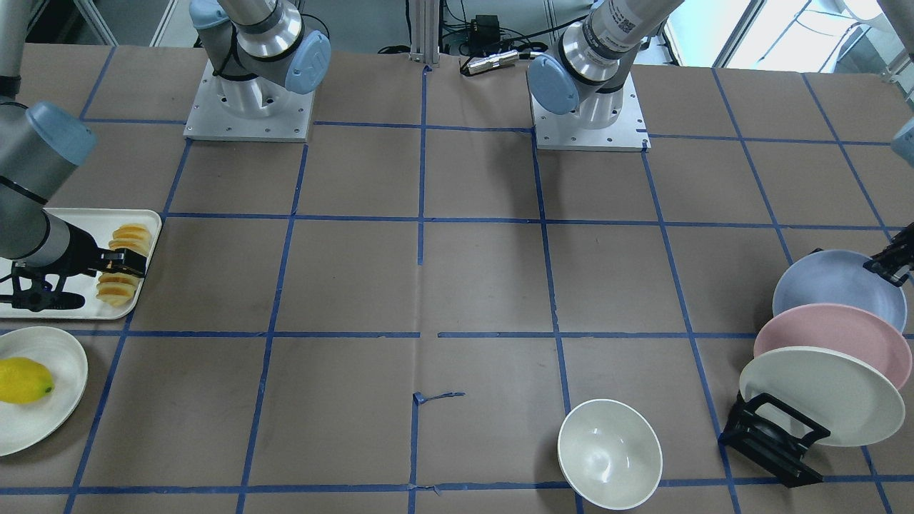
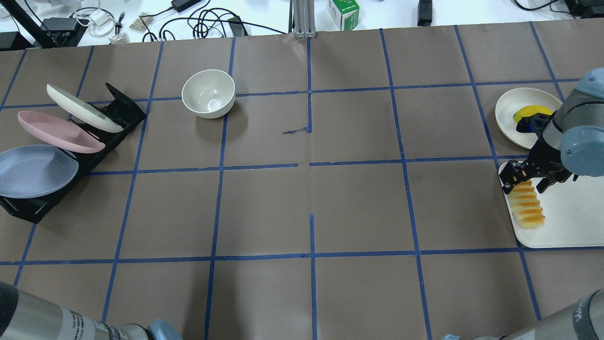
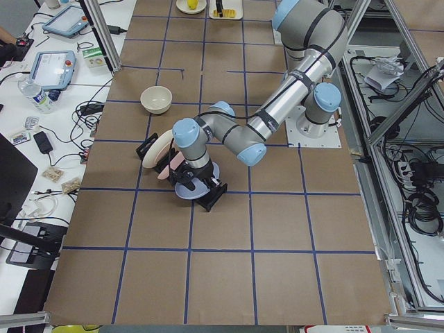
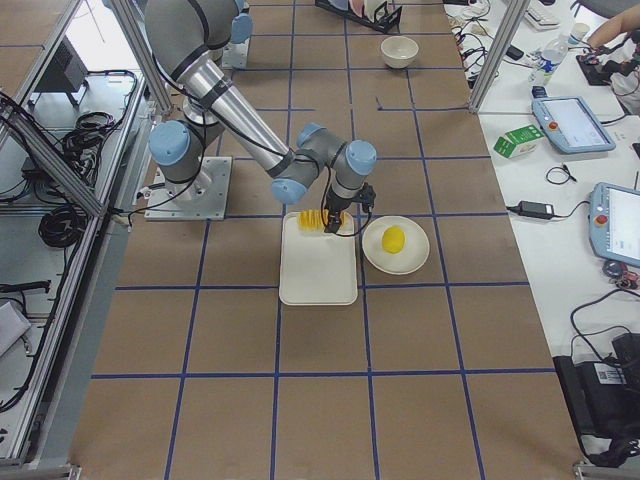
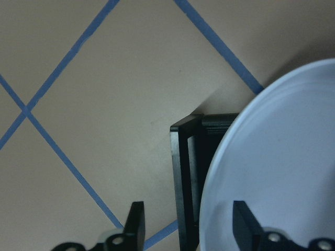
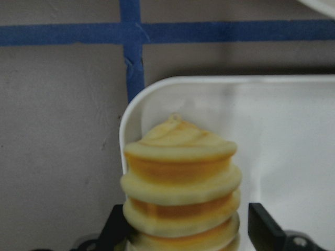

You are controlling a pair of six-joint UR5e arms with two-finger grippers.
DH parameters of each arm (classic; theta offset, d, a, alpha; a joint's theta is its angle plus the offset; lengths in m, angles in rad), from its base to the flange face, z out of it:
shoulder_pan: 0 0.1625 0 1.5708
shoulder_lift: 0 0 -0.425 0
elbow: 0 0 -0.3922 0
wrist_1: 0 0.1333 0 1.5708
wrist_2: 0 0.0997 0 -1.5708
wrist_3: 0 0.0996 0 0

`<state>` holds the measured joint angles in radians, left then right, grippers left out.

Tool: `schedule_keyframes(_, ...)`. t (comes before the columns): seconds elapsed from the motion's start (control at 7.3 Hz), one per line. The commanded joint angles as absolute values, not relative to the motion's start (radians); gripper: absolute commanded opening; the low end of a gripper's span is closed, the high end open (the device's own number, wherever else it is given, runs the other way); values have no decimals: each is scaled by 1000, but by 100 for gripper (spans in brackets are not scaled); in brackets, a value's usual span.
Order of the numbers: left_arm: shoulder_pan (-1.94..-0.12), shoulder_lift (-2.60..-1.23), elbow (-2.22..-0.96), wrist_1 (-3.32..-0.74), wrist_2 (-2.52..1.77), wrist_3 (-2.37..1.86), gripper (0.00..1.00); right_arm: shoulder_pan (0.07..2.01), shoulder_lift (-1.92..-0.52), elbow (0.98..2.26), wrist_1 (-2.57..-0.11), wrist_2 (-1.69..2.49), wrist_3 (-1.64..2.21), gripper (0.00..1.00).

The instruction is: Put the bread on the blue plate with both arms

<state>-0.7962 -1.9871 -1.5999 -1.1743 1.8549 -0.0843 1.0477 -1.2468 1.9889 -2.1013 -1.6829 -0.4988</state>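
The bread (image 1: 116, 289) lies on a cream tray (image 1: 71, 221) at the table's end on the robot's right; it also shows in the overhead view (image 2: 529, 208). My right gripper (image 1: 125, 263) is open and straddles the loaf's middle; in the right wrist view the bread (image 6: 180, 178) sits between the fingers (image 6: 261, 227). The blue plate (image 1: 835, 285) leans in a black rack (image 1: 775, 435) at the other end. My left gripper (image 1: 885, 268) is closing on the plate's rim. In the left wrist view its fingers (image 5: 136, 225) straddle the edge of the blue plate (image 5: 277, 157).
A pink plate (image 1: 835, 335) and a cream-white plate (image 1: 821, 392) lean in the same rack in front of the blue one. A white bowl (image 1: 609, 453) stands near the rack. A lemon (image 1: 23, 380) lies on a white plate (image 1: 50, 421) beside the tray.
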Motion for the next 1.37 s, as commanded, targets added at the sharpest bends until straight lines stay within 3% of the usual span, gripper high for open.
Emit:
schedule_keyframes(0.0,-795,-1977,-1592,-1178,1858,-84,0,1048,-1253,1983,-2092,-1683,-499,0)
schedule_keyframes(0.27,-792,-1930,-1573,-1268,1859,-83,0,1049,-1288,1980,-2066,-1674,-499,0)
schedule_keyframes(0.55,-792,-1867,-1507,-1587,1862,-66,0,1057,-1347,1930,-2005,-1674,-499,0)
schedule_keyframes(0.96,-807,-1809,-1509,-2068,1800,-26,0,1101,-1364,1691,-1730,-1608,-497,0)
schedule_keyframes(1.23,-904,-1801,-1528,-2251,1472,33,0,1234,-1367,1567,-1608,-1606,-363,0)
